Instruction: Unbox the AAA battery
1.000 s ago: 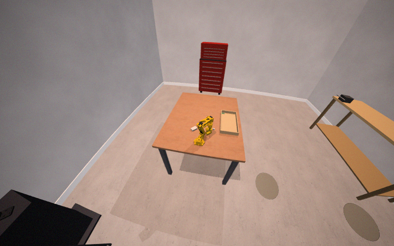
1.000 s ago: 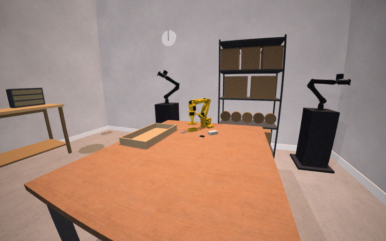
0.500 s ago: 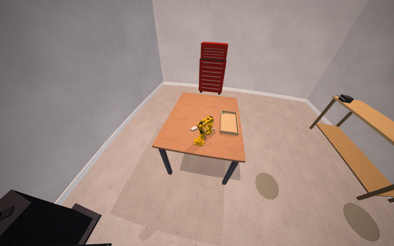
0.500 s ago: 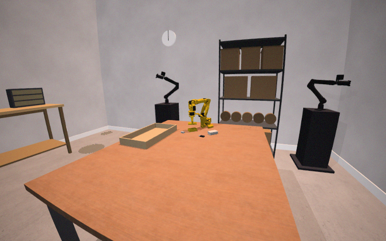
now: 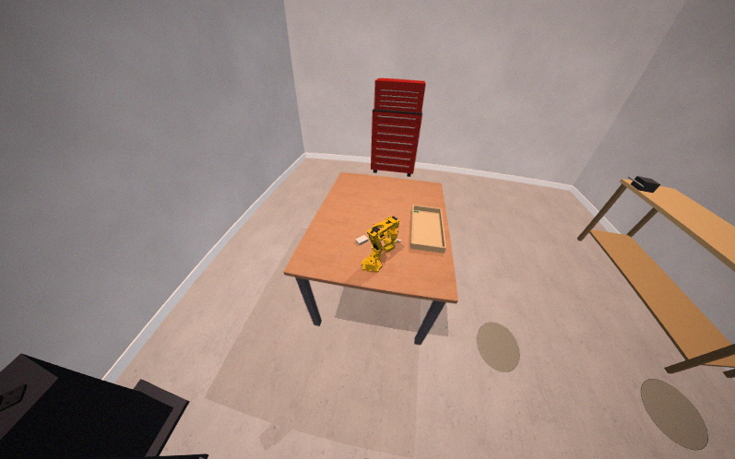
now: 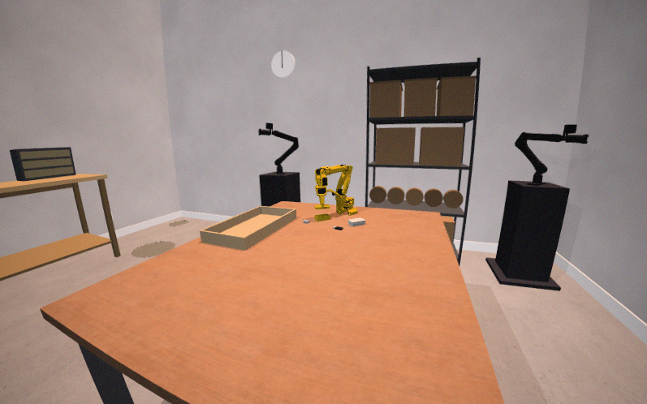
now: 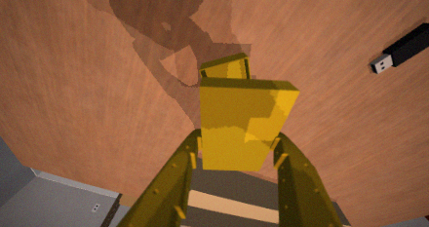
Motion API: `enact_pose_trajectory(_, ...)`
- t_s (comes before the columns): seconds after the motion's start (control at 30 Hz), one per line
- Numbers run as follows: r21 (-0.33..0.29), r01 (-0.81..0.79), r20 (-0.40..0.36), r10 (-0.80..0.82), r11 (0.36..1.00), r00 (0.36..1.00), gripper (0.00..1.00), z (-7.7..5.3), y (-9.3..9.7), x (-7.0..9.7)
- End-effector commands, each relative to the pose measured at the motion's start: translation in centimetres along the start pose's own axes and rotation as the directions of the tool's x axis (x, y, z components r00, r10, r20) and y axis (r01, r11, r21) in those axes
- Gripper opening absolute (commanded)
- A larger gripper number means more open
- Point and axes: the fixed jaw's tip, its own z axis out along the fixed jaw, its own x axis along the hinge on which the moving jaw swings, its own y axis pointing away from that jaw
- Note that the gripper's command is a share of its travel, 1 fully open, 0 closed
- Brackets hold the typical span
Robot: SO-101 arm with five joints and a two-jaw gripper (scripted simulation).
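Observation:
My gripper point(image 7: 236, 143) is shut on a yellow box part point(image 7: 244, 124) and holds it just above the table. I cannot tell whether it is the lid or the base. A smaller yellow piece point(image 7: 225, 67) shows just beyond it. In the exterior view the gripper point(image 6: 321, 204) hangs over a low yellow piece point(image 6: 322, 217) lying on the table. The tray point(image 5: 427, 227) stands right of the arm and also shows in the exterior view point(image 6: 248, 226). A small green thing lies in the tray's far corner, too small to name.
A black USB stick point(image 7: 400, 49) lies on the table near the gripper, as the exterior view also shows point(image 6: 337, 228). A white box point(image 6: 356, 221) sits beside the arm's base. A small grey thing point(image 6: 305, 221) lies between the arm and the tray.

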Motion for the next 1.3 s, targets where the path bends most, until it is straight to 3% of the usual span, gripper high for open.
enact_pose_trajectory(0.0, 0.022, 0.013, -0.041, -0.012, 1.000, 0.999, 0.23, -0.55, -0.20, 0.71)
enact_pose_trajectory(0.83, 0.021, 0.018, -0.041, -0.017, 1.000, 0.999, 0.23, -0.55, -0.20, 0.72)
enact_pose_trajectory(1.27, 0.017, 0.113, -0.043, -0.113, 0.993, 0.993, 0.23, -0.56, -0.21, 0.92)
